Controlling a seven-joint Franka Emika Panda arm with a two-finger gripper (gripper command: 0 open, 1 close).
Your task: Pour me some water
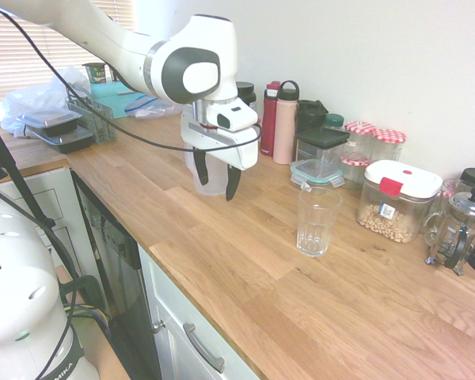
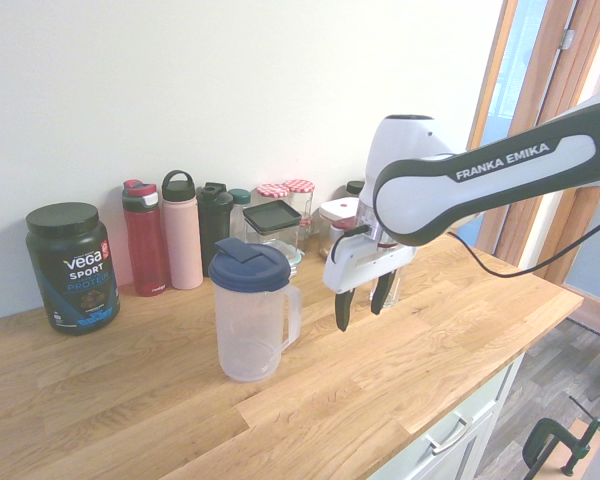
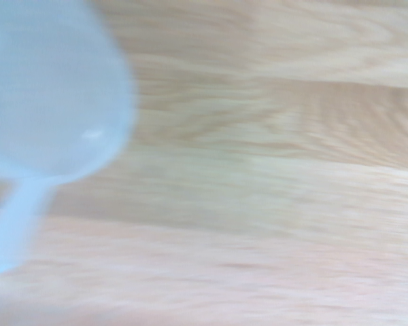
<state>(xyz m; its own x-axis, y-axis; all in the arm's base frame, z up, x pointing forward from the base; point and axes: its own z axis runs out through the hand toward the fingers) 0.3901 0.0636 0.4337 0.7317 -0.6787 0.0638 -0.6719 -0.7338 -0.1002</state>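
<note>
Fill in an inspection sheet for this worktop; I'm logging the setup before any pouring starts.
Surface: wooden worktop, no spills seen.
Job's things: clear jug with blue lid, upright, handle towards the claw; glass upright, looks empty.
Clutter: bottles, protein tub, jars, food container and French press along the wall.
Grippers: claw open, pointing down, beside the jug, holding nothing.
Cables: black cable along the arm.
Surroundings: white wall, blinds, doorway.
</note>
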